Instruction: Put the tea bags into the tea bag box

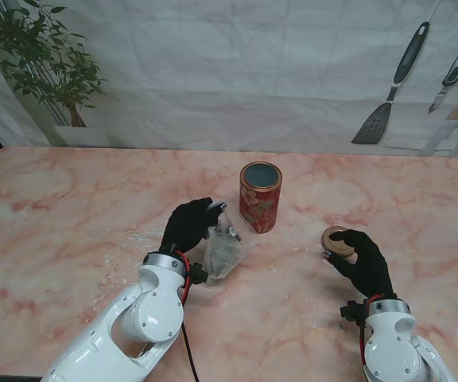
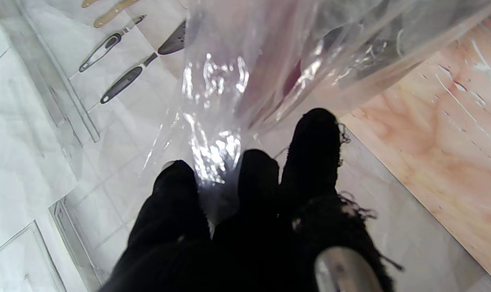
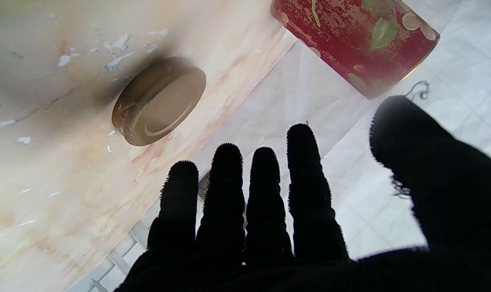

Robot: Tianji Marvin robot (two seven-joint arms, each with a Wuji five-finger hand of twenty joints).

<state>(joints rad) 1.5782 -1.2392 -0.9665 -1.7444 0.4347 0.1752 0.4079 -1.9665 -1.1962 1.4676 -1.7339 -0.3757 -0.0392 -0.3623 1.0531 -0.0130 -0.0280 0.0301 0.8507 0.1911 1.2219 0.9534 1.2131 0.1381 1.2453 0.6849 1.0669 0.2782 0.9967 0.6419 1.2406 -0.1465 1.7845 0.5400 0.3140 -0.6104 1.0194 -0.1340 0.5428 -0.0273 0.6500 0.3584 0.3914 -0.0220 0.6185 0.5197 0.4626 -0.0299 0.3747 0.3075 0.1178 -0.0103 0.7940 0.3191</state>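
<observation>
Left hand (image 1: 188, 225) grips clear bag (image 1: 225, 248); right hand (image 1: 364, 263) spread empty; only stand view shows tin (image 1: 260, 196) uncapped.

red floral tin (image 1: 260, 198) | gold lid (image 1: 338, 241) | pink marble table (image 1: 70, 215)

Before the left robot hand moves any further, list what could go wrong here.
1. The left robot hand pinches only the thin clear plastic bag, whose bulk sags at its side; the film may slip.
2. The red tea tin stands open, tall and narrow right beside the bag; a swing could tip it.
3. The lid lies at the right robot hand, whose fingers are spread; they could nudge it away.
</observation>
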